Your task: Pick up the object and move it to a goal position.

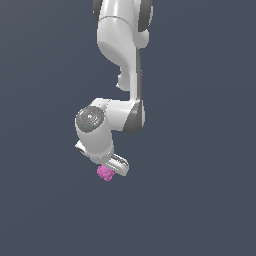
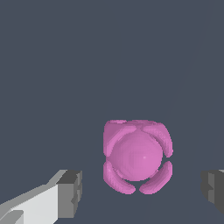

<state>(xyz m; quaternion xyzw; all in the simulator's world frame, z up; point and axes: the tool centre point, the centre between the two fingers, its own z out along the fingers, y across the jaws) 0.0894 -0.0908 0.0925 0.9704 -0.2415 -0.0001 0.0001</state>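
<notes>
Now arm bent down, tool (image 2: pixel 142 192) w/ fingers apart, pink ball (image 2: pixel 137 156) between, not touching.

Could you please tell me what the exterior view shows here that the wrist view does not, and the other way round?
Only the exterior view shows the white arm reaching down, its gripper right over the pink ball. Only the wrist view shows the open gap on each side between the fingertips and the ball, and its lobed surface. Both show the ball against a plain dark grey ground.
</notes>
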